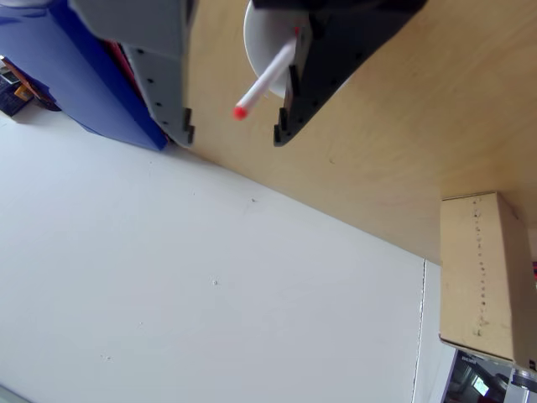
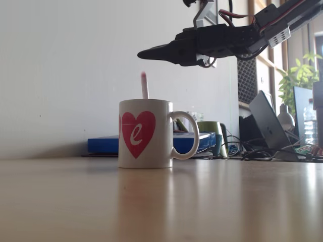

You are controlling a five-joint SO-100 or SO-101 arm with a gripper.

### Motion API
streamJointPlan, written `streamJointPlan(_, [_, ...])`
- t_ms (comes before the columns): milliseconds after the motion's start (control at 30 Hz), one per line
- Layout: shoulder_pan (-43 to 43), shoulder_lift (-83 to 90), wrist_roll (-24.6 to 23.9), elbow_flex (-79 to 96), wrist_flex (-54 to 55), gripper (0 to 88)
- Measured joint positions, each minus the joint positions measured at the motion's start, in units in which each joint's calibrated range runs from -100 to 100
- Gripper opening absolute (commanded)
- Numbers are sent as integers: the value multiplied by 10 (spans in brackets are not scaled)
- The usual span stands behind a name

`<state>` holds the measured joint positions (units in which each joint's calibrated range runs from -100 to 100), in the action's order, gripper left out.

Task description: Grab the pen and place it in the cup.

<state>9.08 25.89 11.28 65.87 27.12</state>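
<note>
The white cup [image 2: 146, 133], with a pink-red heart on its side and its loop handle to the right, stands upright on the wooden table [image 2: 161, 201]. The pen [image 2: 145, 85] stands inside it, and its top pokes above the rim. In the other view I see the cup's rim [image 1: 258, 44] from above, and the pen [image 1: 270, 75] leans out with its orange-red end toward the wall. My gripper [image 1: 235, 133] is open, its grey and black fingers apart above the pen without touching it. In the fixed view my gripper [image 2: 144, 53] hovers above and right of the cup.
A blue flat box [image 2: 146, 142] lies behind the cup against the white wall [image 2: 60, 65]. A green mug [image 2: 212, 133], a laptop [image 2: 270, 123], cables, a bottle and a plant crowd the right rear. A cardboard box [image 1: 478, 277] stands at the table's edge.
</note>
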Motion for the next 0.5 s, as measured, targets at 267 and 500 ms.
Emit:
streamJointPlan(267, [0, 0, 0, 0, 0, 264])
streamJointPlan(500, [0, 0, 0, 0, 0, 256])
